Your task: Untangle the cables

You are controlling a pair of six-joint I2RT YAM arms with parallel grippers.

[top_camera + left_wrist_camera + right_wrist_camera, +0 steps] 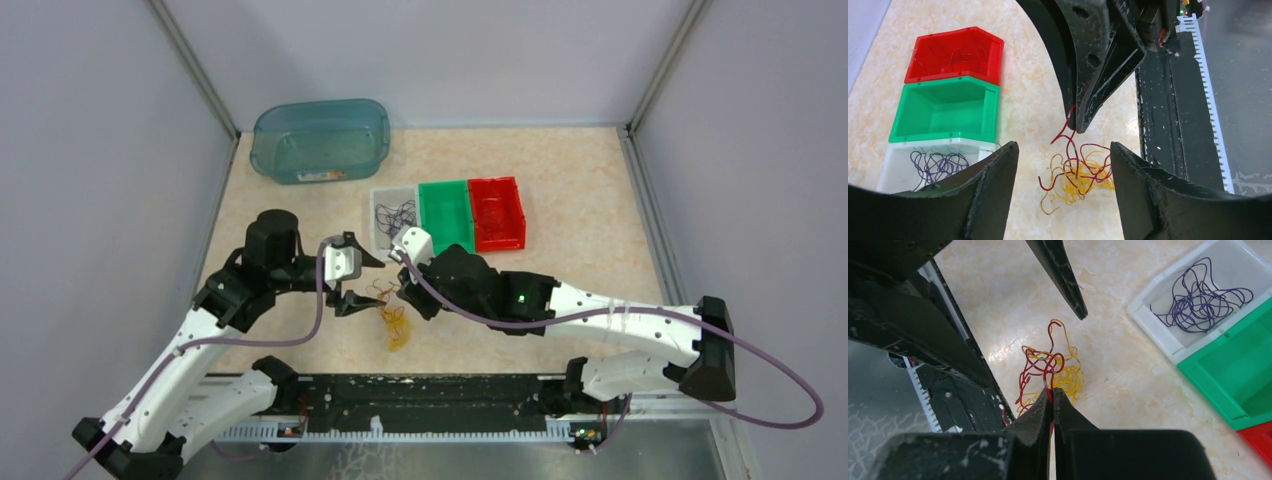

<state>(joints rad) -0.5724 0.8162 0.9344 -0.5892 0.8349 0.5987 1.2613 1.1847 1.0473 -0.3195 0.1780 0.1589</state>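
A beige, marble-patterned table [560, 180], seen from above. A translucent teal tub [320, 145] sits at its far left corner. Near the middle, three small bins stand touching in a row along the far edge's direction: white bin [393, 188] on the left, green bin [446, 215] between, red bin [498, 240] on the right. Closer to the near edge thin tangled cables [394, 322], red and yellow, hang from the right gripper.
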